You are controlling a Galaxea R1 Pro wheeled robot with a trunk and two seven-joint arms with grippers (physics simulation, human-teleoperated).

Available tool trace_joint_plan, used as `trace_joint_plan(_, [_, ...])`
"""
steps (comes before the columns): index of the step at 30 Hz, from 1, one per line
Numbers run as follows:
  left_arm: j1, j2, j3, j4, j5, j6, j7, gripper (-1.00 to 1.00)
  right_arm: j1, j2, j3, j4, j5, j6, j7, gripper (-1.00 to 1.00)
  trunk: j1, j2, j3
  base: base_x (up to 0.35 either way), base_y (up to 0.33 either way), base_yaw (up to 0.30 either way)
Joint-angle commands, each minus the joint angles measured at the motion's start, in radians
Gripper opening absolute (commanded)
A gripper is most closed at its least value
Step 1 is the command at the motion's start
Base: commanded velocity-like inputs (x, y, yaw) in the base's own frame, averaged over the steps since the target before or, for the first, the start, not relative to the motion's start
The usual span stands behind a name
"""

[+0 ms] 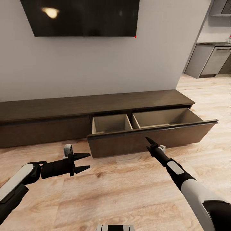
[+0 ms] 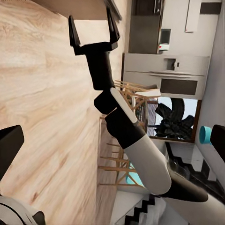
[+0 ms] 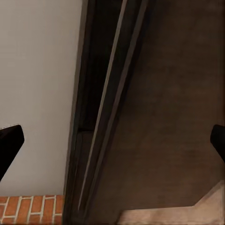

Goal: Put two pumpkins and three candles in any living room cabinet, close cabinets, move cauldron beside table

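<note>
The cabinet (image 1: pixel 80 107) is a long, low, dark brown unit against the wall. One drawer (image 1: pixel 150 138) is pulled out, and its two pale wood compartments hold nothing. My right gripper (image 1: pixel 149 141) is open and hangs just in front of the drawer's front panel, pointing at it. The left wrist view shows the right gripper (image 2: pixel 92 28) with its two fingers spread. My left gripper (image 1: pixel 86 162) is open and empty, low over the floor, left of the drawer. The pumpkins, candles and cauldron are out of view.
A dark TV (image 1: pixel 80 16) hangs on the wall above the cabinet. Grey kitchen cupboards (image 1: pixel 208 61) stand at the far right. Light wood floor (image 1: pixel 122 189) lies in front of the cabinet. Wooden chairs (image 2: pixel 129 93) appear in the left wrist view.
</note>
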Motion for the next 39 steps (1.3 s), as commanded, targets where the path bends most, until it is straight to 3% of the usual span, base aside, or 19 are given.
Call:
trace_joint_plan(1, [-0.001, 0.001, -0.001, 0.000, 0.001, 0.001, -0.001, 1.00, -0.001, -0.001, 0.006, 0.001, -0.010, 0.013, -0.009, 1.00, -0.001, 0.000, 0.003, -0.084, 0.000, 0.000])
trace_joint_plan(3, [-0.001, 0.001, 0.000, 0.003, 0.001, 0.001, -0.001, 1.00, 0.000, -0.001, 0.007, 0.001, -0.002, 0.021, -0.030, 1.00, -0.002, 0.000, 0.011, -0.049, 0.000, 0.000])
trace_joint_plan(8, [-0.001, 0.002, 0.001, 0.008, 0.006, 0.001, 0.000, 1.00, 0.001, 0.000, 0.009, 0.001, 0.073, 0.029, -0.122, 1.00, -0.004, 0.002, 0.030, -0.015, 0.000, 0.000])
trace_joint_plan(13, [-0.001, 0.004, -0.002, 0.009, 0.008, 0.001, 0.001, 1.00, 0.001, 0.000, 0.010, 0.011, 0.094, 0.053, -0.172, 1.00, -0.006, 0.003, 0.050, -0.002, 0.000, 0.000])
trace_joint_plan(22, [-0.001, 0.008, -0.003, 0.013, 0.023, 0.001, 0.002, 1.00, 0.024, -0.001, 0.012, 0.011, 0.114, 0.151, -0.182, 1.00, -0.010, 0.005, 0.084, 0.000, 0.000, 0.000])
trace_joint_plan(25, [-0.001, 0.008, -0.004, 0.022, 0.025, 0.001, 0.003, 1.00, 0.029, -0.006, 0.012, 0.012, 0.150, 0.190, -0.181, 1.00, -0.012, 0.006, 0.096, 0.000, 0.000, 0.000])
trace_joint_plan(27, [-0.001, 0.007, -0.014, 0.040, 0.025, 0.001, 0.008, 1.00, 0.041, -0.023, 0.011, 0.014, 0.207, 0.255, -0.178, 1.00, -0.013, 0.006, 0.104, 0.000, 0.000, 0.000])
trace_joint_plan(31, [-0.001, 0.005, -0.033, 0.072, 0.025, 0.001, 0.010, 1.00, 0.054, -0.029, 0.010, 0.023, 0.215, 0.277, -0.180, 1.00, -0.014, 0.007, 0.119, 0.000, 0.000, 0.000])
trace_joint_plan(39, [-0.002, 0.004, -0.039, 0.099, 0.025, 0.001, 0.010, 1.00, 0.063, -0.032, 0.011, 0.043, 0.222, 0.282, -0.182, 1.00, -0.018, 0.009, 0.150, 0.000, 0.000, 0.000])
